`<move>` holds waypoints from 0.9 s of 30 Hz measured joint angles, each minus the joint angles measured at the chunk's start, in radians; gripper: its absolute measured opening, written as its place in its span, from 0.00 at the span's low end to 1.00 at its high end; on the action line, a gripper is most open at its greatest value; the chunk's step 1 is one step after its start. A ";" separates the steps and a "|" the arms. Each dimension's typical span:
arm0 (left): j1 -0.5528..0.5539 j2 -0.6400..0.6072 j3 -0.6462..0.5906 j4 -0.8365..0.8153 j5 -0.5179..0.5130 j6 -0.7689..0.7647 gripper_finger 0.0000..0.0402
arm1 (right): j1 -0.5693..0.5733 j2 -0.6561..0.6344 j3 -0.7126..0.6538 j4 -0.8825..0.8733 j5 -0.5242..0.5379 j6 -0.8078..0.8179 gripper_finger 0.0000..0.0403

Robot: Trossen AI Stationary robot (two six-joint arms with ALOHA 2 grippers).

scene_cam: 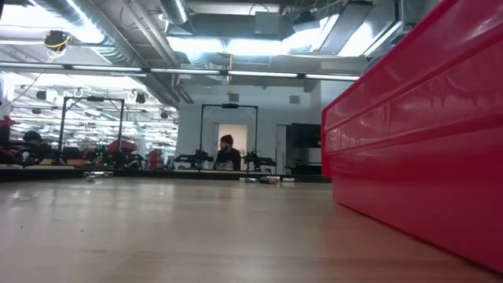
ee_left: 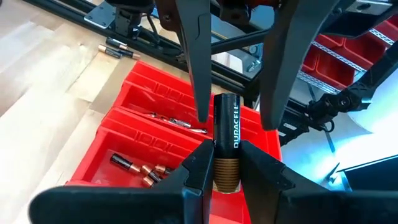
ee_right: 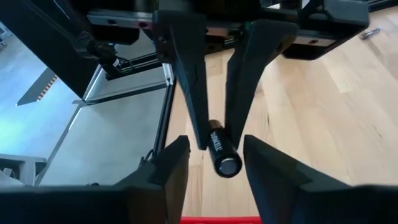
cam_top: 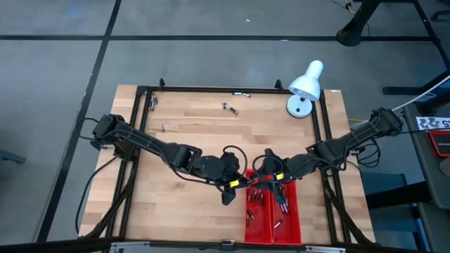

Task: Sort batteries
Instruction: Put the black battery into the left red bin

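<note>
The two arms meet over the red tray [cam_top: 261,223] near the wooden surface [cam_top: 211,133] edge, apparently handing over a battery [ee_left: 226,148]. The left pincer [ee_left: 226,163] grips its copper end; the right pincer [ee_right: 214,163] straddles it, half-open, not visibly clamped.

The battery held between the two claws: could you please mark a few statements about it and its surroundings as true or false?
1. The left claw grips a battery. True.
2. The right claw is clamped tight on that battery. False: its fingers stand on either side of it, with gaps showing.
3. The red tray has loose batteries in it. True.
4. The white lamp lies in the tray. False: it stands on the table, at a far corner.
</note>
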 joint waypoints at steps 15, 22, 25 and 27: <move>0.011 0.000 0.000 0.002 0.003 0.019 0.15 | -0.001 0.000 0.000 -0.009 0.022 0.000 0.13; 0.017 0.000 0.000 0.002 0.004 0.059 0.16 | -0.001 -0.001 0.000 -0.016 0.030 0.000 0.12; 0.014 0.000 0.001 0.000 -0.004 0.137 0.21 | -0.001 -0.001 0.000 -0.016 0.030 0.001 0.12; 0.015 -0.002 0.002 -0.026 -0.005 0.150 0.26 | -0.001 -0.001 0.000 -0.029 0.030 0.002 0.13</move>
